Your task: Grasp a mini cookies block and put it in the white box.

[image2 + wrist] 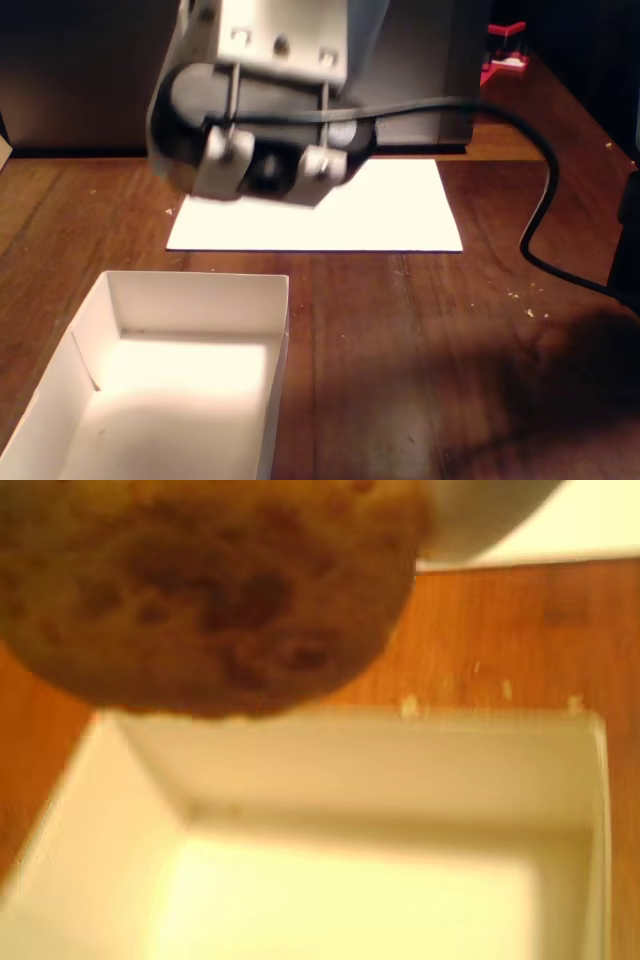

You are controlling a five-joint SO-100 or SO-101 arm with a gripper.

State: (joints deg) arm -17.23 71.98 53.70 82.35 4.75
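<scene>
The mini cookies block [200, 590] fills the upper left of the wrist view. It is a round tan cookie with dark chip specks, blurred and very close to the lens, and it hangs in the air over the far wall of the white box [400, 740]. A grey finger [480, 520] shows beside it. In the fixed view my gripper [262, 175] is seen from behind, hovering above the table just beyond the far wall of the white box [200, 300]; its body hides the cookie. The box interior looks bare.
A flat white paper sheet [330, 215] lies on the wooden table behind the box. A black cable [530, 200] trails to the right. Small crumbs [505, 690] dot the wood near the box. A red object [505, 50] stands at the far back.
</scene>
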